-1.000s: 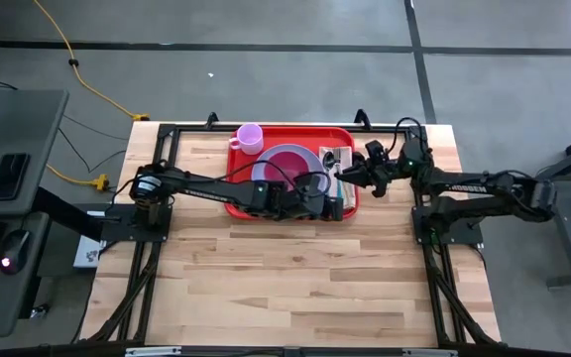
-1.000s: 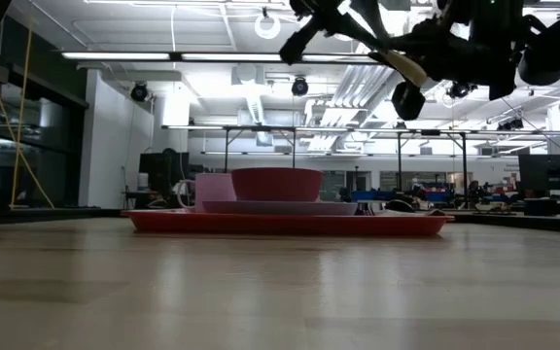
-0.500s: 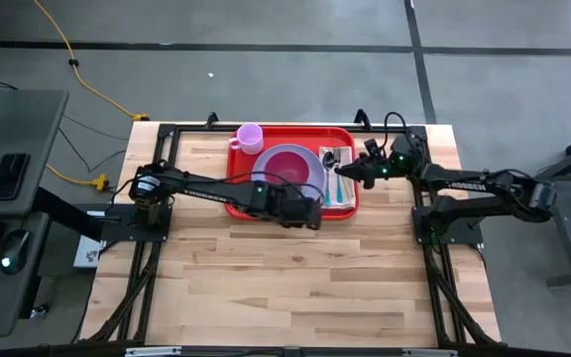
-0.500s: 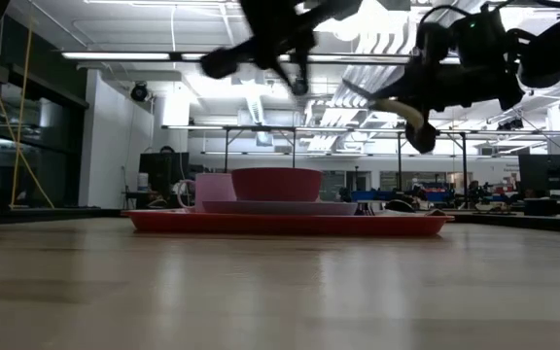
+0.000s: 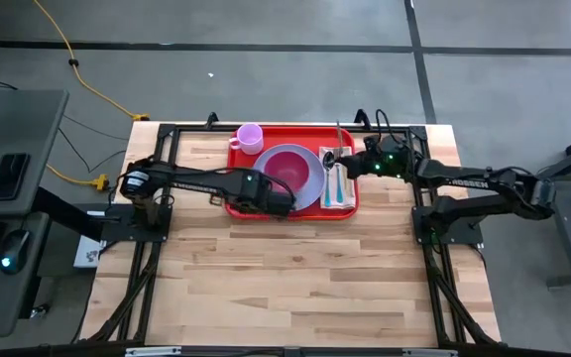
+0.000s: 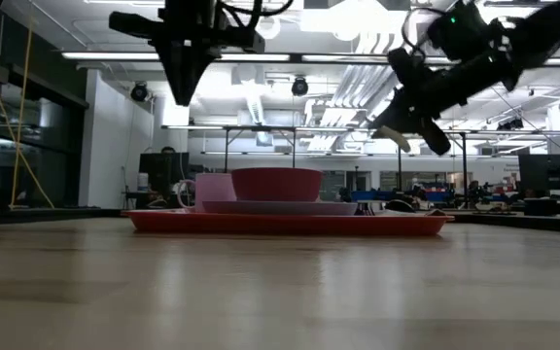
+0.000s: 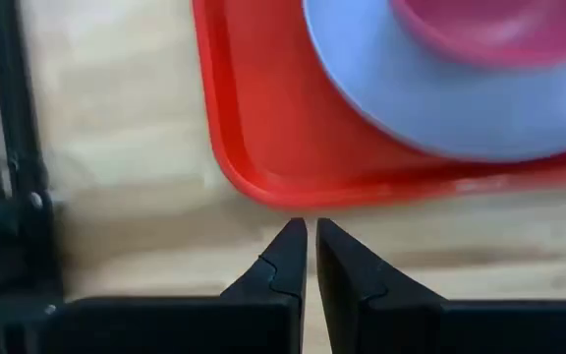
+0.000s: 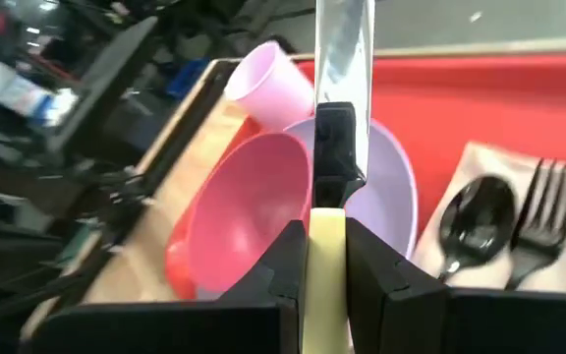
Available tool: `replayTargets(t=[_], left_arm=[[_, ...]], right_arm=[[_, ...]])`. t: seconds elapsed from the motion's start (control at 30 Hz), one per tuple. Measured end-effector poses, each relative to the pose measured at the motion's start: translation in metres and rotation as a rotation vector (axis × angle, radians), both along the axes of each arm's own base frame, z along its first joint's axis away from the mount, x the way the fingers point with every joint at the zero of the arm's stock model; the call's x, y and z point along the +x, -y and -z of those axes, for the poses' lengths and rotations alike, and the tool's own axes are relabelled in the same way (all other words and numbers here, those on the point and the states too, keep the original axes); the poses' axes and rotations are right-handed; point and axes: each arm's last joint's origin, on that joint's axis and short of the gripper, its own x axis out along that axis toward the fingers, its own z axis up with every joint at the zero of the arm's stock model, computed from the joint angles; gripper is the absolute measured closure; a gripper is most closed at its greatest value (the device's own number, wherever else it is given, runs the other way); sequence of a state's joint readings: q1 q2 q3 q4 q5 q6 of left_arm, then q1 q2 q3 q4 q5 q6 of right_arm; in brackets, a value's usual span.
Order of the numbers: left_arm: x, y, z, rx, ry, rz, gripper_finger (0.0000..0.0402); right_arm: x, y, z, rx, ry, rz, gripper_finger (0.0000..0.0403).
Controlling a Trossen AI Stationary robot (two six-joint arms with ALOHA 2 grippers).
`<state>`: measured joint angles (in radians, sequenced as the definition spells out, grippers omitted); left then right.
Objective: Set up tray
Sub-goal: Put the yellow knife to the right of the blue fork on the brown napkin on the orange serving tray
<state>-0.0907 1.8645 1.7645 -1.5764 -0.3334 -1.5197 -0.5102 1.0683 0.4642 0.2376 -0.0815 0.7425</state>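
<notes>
Since a second ago my left pincer (image 7: 311,258), shut and empty, has withdrawn from over the tray (image 5: 238,203) at the table's (image 5: 295,278) far side, while my right pincer (image 8: 326,258) grips a knife (image 8: 341,69) above the napkin (image 5: 344,192), probably next laying it beside fork (image 8: 541,221) and spoon (image 8: 475,221), clear of the plate (image 5: 310,183).

You've got the red tray (image 5: 240,162) holding a lavender plate (image 5: 312,178) with pink bowl (image 5: 285,167), pink cup (image 5: 250,136), napkin (image 5: 346,188); left gripper (image 5: 278,203) at its near rim, right gripper (image 5: 348,165) over the napkin.
</notes>
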Motion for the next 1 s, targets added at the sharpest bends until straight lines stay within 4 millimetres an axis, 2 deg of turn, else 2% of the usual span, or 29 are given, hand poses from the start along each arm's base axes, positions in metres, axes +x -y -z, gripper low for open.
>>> replayTargets(t=[0.2,0.27,0.37,0.67,0.73,0.8,1.0], left_arm=[[-0.017,-0.022,-0.002,0.060,-0.003,0.055,0.0346],[-0.030,-0.030,-0.001,0.058,-0.039,0.060,0.0346],[-0.049,-0.034,0.001,0.070,-0.004,0.055,0.0346],[-0.126,-0.038,0.011,0.067,0.214,0.001,0.0346],[-0.136,-0.037,0.012,0.064,0.286,0.000,0.0346],[-0.149,-0.037,0.017,0.062,0.276,0.000,0.0346],[-0.168,-0.037,0.027,0.073,0.318,0.003,0.0346]], right_arm=[[0.007,0.001,-0.024,-0.051,-0.119,0.109,0.0379],[0.007,0.002,-0.027,-0.055,-0.133,0.131,0.0379],[0.006,0.002,-0.026,-0.031,-0.131,0.163,0.0379],[0.012,0.001,-0.008,0.098,-0.190,0.246,0.0379],[0.016,0.001,0.000,0.132,-0.215,0.258,0.0379],[0.022,0.001,0.008,0.163,-0.227,0.262,0.0379],[0.031,0.004,0.031,0.234,-0.297,0.284,0.0379]])
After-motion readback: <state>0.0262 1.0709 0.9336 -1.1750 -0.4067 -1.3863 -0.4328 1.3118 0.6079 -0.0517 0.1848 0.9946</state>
